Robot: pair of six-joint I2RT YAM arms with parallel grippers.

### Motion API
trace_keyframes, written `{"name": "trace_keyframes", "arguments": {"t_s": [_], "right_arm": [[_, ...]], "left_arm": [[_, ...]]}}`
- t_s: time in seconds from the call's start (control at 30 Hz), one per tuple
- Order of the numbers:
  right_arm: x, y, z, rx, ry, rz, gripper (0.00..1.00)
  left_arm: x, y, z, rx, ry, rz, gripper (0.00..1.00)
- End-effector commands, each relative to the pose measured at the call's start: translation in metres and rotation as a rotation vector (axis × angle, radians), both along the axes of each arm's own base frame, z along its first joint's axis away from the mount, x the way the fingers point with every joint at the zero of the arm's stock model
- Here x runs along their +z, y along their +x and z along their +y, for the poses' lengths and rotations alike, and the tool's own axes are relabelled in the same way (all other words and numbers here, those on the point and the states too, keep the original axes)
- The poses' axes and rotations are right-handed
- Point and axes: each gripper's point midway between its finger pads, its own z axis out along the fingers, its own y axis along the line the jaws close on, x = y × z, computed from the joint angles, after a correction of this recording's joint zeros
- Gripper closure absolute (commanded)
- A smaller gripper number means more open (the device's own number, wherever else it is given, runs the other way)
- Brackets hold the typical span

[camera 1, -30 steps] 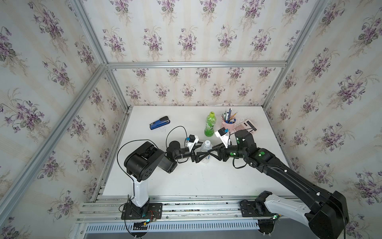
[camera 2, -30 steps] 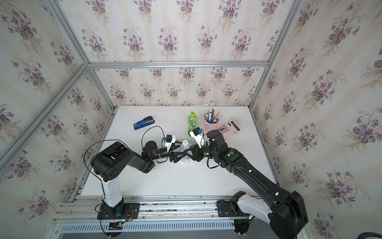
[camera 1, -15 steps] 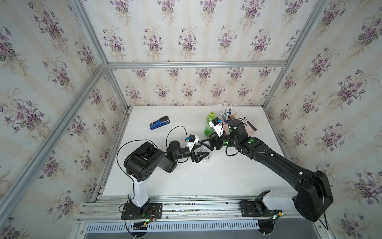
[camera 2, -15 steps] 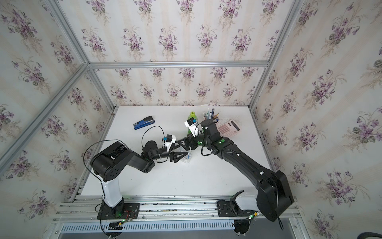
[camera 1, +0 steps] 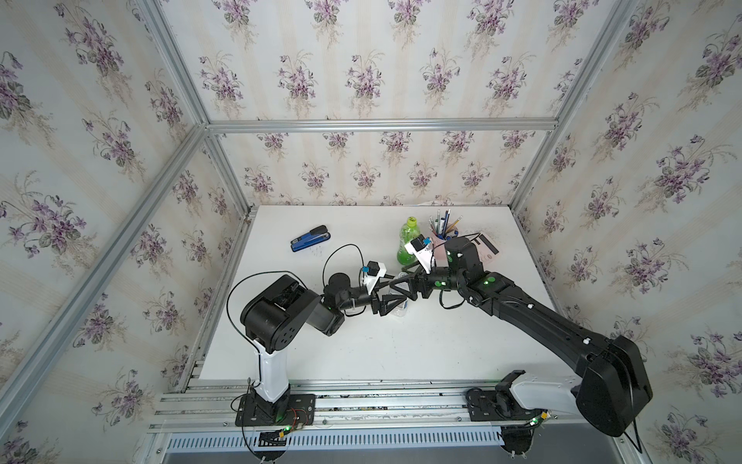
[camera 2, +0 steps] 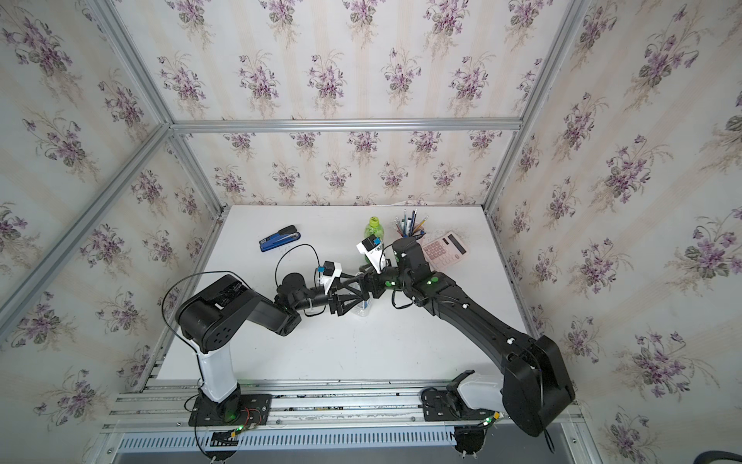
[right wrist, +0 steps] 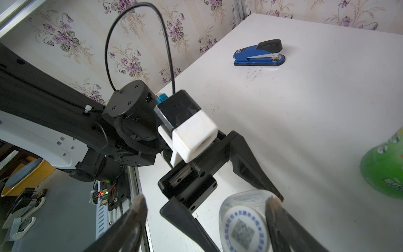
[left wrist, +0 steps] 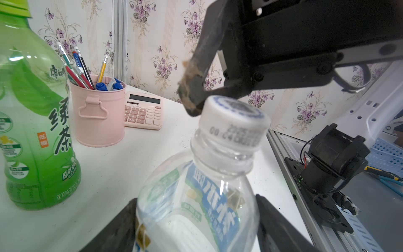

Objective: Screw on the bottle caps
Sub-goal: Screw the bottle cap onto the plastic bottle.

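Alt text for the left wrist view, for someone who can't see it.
A clear bottle with its white cap on fills the foreground, gripped by the left end effector; the open right end effector hangs over the cap. Behind are a green bottle, a pink pen cup and a calculator.

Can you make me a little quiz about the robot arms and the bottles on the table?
1. True or false: the white cap sits on top of the clear bottle.
2. What colour is the pen cup? A pink, B blue, C black.
3. Which bottle does the left gripper hold?
Key: 1 true; 2 A; 3 the clear bottle.
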Motion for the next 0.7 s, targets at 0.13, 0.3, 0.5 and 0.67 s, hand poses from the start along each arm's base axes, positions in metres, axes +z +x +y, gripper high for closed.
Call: {"name": "trace_keyframes", "arguments": {"t_s": [0.13, 0.3, 0.5, 0.67], "right_arm": [[0.005, -0.009, 0.000, 0.028, 0.026, -0.008, 0.16], [0.004, -0.011, -0.003, 0.021, 0.021, -0.005, 0.16], [0.001, -0.008, -0.007, -0.009, 0.000, -0.011, 0.16], [-0.002, -0.013, -0.009, -0.003, -0.002, 0.006, 0.16]], "left_arm": [[-0.056, 0.000, 0.007, 0.039, 0.149, 0.206, 0.19], [-0.057, 0.000, 0.007, 0.038, 0.150, 0.208, 0.19], [-0.057, 0.000, 0.007, 0.038, 0.150, 0.208, 0.19], [-0.056, 0.000, 0.007, 0.042, 0.150, 0.207, 0.19]]}}
